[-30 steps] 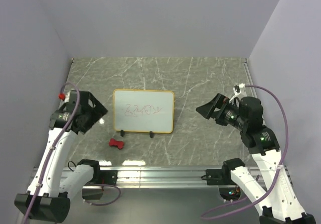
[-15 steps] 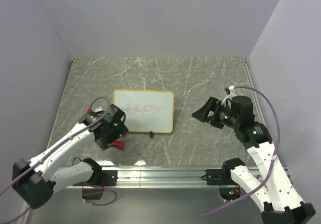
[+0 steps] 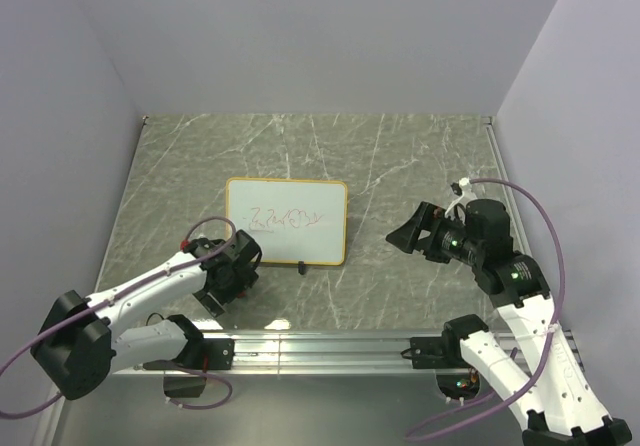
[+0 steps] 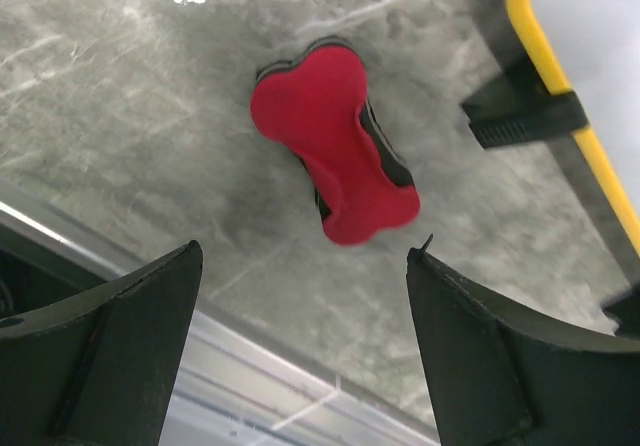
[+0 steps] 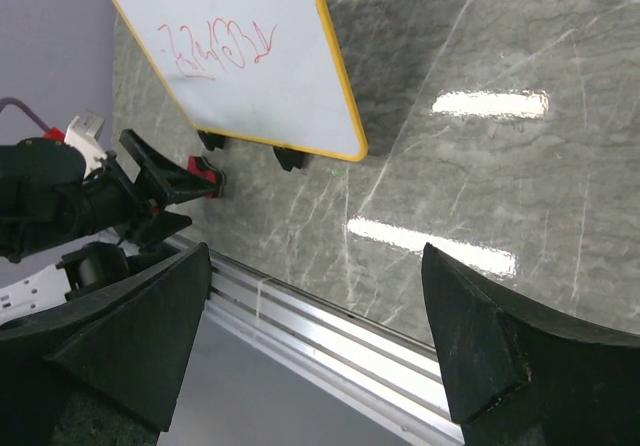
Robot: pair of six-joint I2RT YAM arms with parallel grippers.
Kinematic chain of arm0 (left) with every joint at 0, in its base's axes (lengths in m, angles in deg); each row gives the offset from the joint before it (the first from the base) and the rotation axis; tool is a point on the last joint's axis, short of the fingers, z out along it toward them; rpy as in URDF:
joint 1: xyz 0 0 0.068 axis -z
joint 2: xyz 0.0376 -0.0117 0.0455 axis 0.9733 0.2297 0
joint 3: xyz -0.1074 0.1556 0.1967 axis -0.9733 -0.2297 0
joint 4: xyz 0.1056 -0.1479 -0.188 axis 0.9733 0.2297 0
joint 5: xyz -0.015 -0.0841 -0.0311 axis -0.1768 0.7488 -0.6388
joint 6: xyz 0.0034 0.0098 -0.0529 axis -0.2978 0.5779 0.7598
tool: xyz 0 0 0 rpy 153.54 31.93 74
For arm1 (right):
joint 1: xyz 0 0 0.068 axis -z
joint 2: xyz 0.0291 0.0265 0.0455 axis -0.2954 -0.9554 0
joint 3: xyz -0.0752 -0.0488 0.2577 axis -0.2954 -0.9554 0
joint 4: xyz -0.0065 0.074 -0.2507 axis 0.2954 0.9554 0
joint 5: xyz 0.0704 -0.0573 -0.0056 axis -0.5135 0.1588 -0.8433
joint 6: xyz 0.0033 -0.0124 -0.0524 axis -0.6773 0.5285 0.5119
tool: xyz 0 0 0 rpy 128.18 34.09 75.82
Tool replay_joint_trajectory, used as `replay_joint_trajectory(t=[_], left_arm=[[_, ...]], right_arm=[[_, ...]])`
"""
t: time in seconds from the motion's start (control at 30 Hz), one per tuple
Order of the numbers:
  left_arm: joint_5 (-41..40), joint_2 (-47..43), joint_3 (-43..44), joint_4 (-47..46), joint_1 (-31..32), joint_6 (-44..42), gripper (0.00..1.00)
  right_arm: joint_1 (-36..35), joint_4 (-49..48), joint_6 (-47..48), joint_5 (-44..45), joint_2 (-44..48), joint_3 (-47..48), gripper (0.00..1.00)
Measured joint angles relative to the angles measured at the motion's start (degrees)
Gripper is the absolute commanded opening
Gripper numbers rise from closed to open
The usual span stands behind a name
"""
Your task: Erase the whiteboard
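Hovering with jaws spread over the red eraser, the left gripper holds nothing. The whiteboard, propped mid-table on its clip feet, looks light and tippy (I'd steady its yellow frame at the right edge). The right gripper gapes too, empty.

Left arm is lying low and extended forward from its base, with the forearm angling toward the centre and the wrist turned down. Left gripper is pointing downward, with the left fingers standing wide apart and gripping nothing. Right arm is standing raised with the elbow bent and the wrist leaning inward. Right gripper is holding the right fingers spread wide, also gripping nothing.
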Motion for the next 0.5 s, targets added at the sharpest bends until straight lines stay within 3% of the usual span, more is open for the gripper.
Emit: replay_joint_trajectory(t=[0.5], left_arm=[[-1.51,2.32,-1.86,-7.19,-6.82,-1.90,0.81]], right_arm=[[-0.39,2.56,1.27,0.11,-0.48,0.00,0.92]])
